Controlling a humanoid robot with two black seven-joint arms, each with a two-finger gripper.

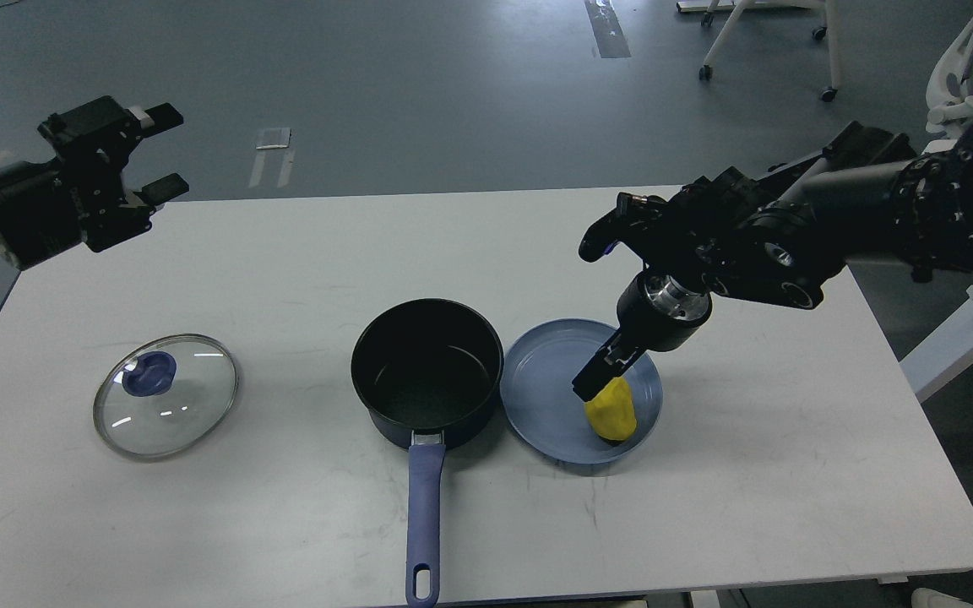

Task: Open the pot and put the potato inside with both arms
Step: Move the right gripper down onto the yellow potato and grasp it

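Right hand (600,390) is over potato (611,411) on plate (537,397).
Lid (165,394) lies off on table (790,439), so pot (427,371) is open & ready; left hand (167,152) waits wide, w/ nothing in it.

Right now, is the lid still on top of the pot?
No, the glass lid lies flat on the table, left of the open pot.

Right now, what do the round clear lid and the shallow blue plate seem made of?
The round clear lid looks like glass with a metal rim: see-through, with glare streaks. The shallow blue plate looks like matte plastic or glazed ceramic; its soft sheen leaves that open.
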